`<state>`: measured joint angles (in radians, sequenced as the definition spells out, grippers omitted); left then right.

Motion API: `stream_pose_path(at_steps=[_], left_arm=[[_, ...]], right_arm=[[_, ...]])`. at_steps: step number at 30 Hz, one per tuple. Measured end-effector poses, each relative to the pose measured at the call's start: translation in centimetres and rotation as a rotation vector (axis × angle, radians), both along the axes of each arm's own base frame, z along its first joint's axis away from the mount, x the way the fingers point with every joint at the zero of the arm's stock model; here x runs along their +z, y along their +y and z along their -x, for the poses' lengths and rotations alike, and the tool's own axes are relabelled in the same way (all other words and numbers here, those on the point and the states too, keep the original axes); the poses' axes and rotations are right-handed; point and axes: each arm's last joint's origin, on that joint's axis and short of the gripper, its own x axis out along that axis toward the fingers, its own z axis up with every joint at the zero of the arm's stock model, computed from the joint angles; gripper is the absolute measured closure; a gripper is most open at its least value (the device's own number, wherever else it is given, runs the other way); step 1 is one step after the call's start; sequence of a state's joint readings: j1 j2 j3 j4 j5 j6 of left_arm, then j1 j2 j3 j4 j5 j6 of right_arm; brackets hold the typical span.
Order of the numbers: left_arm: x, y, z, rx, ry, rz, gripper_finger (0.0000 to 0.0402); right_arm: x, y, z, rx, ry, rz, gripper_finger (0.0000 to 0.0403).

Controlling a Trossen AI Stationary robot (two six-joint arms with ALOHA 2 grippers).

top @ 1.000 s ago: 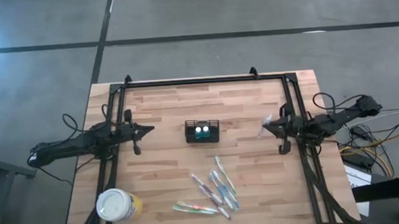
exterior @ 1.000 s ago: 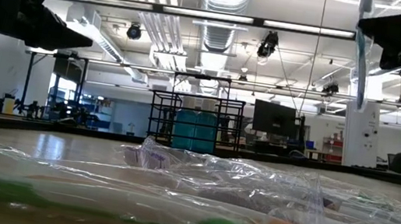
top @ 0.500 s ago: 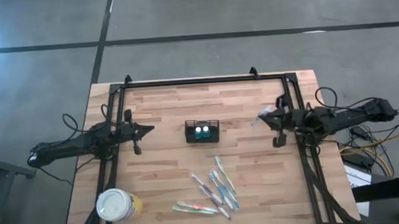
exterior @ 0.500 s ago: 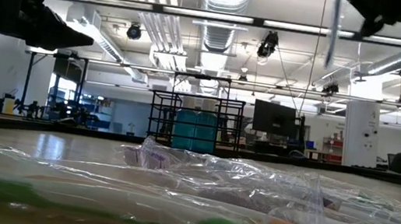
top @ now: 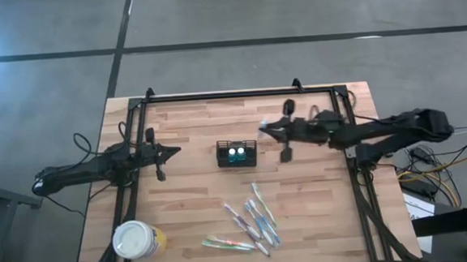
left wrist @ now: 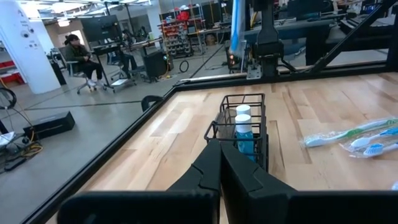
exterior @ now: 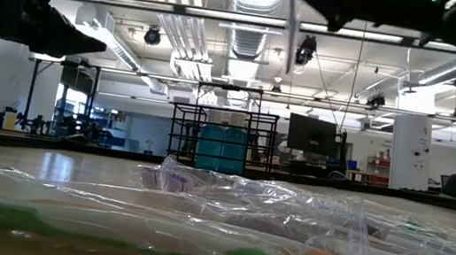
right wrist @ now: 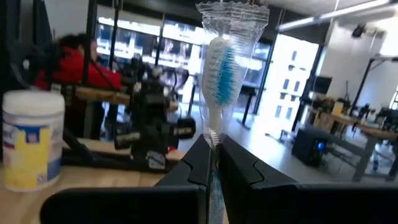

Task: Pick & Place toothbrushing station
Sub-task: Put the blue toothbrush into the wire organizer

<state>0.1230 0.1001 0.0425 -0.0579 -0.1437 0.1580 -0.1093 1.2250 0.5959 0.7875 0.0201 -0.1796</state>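
Toothbrushes are what I'm moving, 1 at a time. My right gripper is clamped on a wrapped blue toothbrush, bristle end up in its clear sleeve, as the right wrist view shows. From above, that gripper hangs over the table just beside the caddy, on its right-arm side and a little toward the far edge, not yet over it.

The caddy sits near the middle of the table, upright. Its compartments hold 2 blue bottles with white caps; I can see no toothbrush standing in it, though the mesh hides some of the inside.

My left gripper waits with fingers pressed together and nothing between them, on the other side of the caddy and pointing at it.

Progress, as I judge it: early. The carried brush has yet to go in, and a loose cluster of wrapped toothbrushes lies nearer the front edge, well apart from the caddy. I count roughly 6, but they overlap. The yellow cup with the white lid stands at the front corner on the left arm's side.
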Motion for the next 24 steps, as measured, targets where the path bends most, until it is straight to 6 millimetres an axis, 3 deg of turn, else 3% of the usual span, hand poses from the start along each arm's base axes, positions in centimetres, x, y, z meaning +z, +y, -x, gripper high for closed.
stream_pose_path(at_steps=[4, 9, 24], left_arm=[[0.0, 0.0, 0.0, 0.0, 0.001, 0.001, 0.0399], [0.0, 0.0, 0.0, 0.0, 0.001, 0.002, 0.0399], [-0.1, 0.0, 0.0, 0.018, 0.011, 0.027, 0.0399]], right_arm=[[-1.5, -0.7, -2.1, -0.014, 0.019, -0.002, 0.039], [-3.3, -1.1, -3.2, -0.025, -0.016, 0.002, 0.039], [-7.3, -1.2, -2.2, -0.082, 0.017, -0.067, 0.039]])
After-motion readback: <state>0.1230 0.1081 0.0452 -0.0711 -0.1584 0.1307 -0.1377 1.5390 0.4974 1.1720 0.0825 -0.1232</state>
